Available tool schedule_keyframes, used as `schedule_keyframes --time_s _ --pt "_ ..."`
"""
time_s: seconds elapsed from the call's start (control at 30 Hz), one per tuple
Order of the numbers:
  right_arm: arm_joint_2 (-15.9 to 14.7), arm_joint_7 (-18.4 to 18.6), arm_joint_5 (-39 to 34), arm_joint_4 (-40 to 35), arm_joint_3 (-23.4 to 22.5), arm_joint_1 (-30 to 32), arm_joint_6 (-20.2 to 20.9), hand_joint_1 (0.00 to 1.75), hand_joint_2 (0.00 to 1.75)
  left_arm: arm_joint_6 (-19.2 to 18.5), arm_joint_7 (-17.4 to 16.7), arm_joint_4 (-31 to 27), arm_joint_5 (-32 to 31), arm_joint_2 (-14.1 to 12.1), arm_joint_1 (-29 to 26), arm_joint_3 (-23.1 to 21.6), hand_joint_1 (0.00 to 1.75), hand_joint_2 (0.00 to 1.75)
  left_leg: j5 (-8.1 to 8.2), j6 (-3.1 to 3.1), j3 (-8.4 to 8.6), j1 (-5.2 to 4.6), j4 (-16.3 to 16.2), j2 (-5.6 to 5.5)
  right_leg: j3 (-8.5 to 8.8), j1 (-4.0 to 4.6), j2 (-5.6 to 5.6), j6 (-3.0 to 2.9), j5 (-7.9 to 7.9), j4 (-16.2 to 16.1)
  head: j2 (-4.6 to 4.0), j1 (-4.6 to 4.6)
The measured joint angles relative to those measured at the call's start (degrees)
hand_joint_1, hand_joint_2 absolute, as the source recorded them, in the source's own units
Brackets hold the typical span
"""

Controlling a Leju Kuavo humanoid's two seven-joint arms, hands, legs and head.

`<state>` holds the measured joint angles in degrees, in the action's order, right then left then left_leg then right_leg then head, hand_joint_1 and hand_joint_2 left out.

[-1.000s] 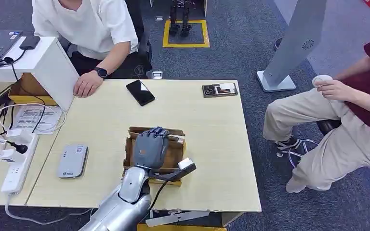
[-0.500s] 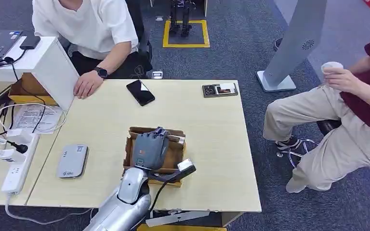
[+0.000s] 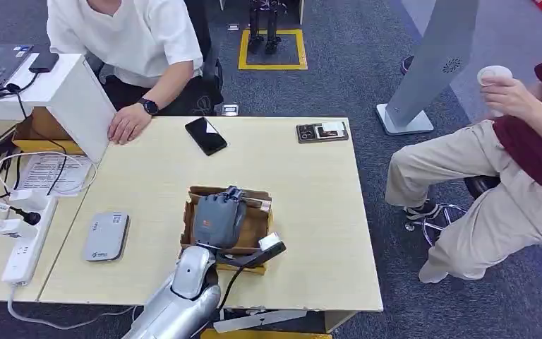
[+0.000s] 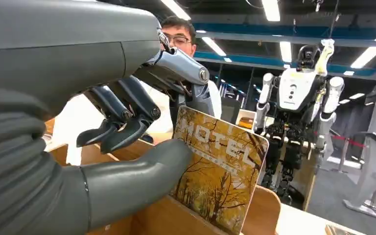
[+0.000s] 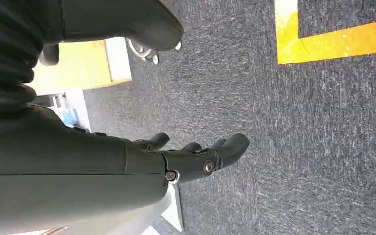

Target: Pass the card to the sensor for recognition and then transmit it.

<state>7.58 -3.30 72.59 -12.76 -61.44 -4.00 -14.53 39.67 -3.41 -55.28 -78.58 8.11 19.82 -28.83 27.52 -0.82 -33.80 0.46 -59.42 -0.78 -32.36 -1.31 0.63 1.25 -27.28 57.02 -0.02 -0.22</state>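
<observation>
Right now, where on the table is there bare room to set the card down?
Bare patches: right of the box, and between box and phone. Crowded: the far left by the power strip and cables.

Golden autumn-tree card, grey hand, brown box

Right hand hangs over grey carpet floor, holding nothing. Dark fingers gently curled and apart, thick thumb well apart from them. Yellow line painted on carpet, out past fingertips. Pale wooden table edge close by thumb.
</observation>
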Motion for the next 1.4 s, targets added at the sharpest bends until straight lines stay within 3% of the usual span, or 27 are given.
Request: schedule_keyframes --time_s 0.2,0.47,0.63,1.17,1.4 --pt "0.0 0.13 0.0 0.0 0.0 0.0 -0.07 0.0 1.75 0.0 1.79 -0.59 0.09 0.06 -0.45 0.57 1.75 1.75 0.0 0.0 0.0 0.0 0.0 0.0 0.0 0.0 0.0 0.0 0.0 0.0 0.0 0.0" --pt "0.0 0.04 0.0 0.02 0.0 0.0 -0.39 0.0 1.75 0.0 14.21 -7.5 7.88 3.54 -1.62 6.69 1.75 1.75 0.0 0.0 -0.01 -0.01 -0.01 -0.02 -0.01 -0.01 -0.02 0.0 0.0 -0.01 0.0 0.0" --pt "0.0 -0.07 0.57 0.02 0.24 -0.19 -0.17 0.0 1.75 0.0 10.66 -7.61 16.66 3.26 4.4 6.95 1.75 1.75 -0.04 0.01 0.01 -0.06 -0.01 -0.02 0.01 0.01 -0.03 0.01 0.03 0.01 0.0 0.0" --pt "0.02 0.35 0.98 0.33 0.35 -0.94 0.22 0.0 1.75 0.0 8.83 -6.62 16.31 1.6 9.62 6.95 1.75 1.75 -0.01 0.01 0.0 -0.06 -0.02 -0.02 0.0 -0.01 -0.01 0.01 0.01 0.0 0.0 0.0" --pt "0.22 0.72 1.16 0.46 0.81 -1.08 0.7 0.0 1.75 -0.04 8.33 -2.94 19.12 1.36 12.95 6.95 1.75 1.75 -0.03 0.01 0.01 -0.08 -0.02 -0.02 0.01 0.0 -0.01 0.01 0.02 0.01 0.0 0.0"
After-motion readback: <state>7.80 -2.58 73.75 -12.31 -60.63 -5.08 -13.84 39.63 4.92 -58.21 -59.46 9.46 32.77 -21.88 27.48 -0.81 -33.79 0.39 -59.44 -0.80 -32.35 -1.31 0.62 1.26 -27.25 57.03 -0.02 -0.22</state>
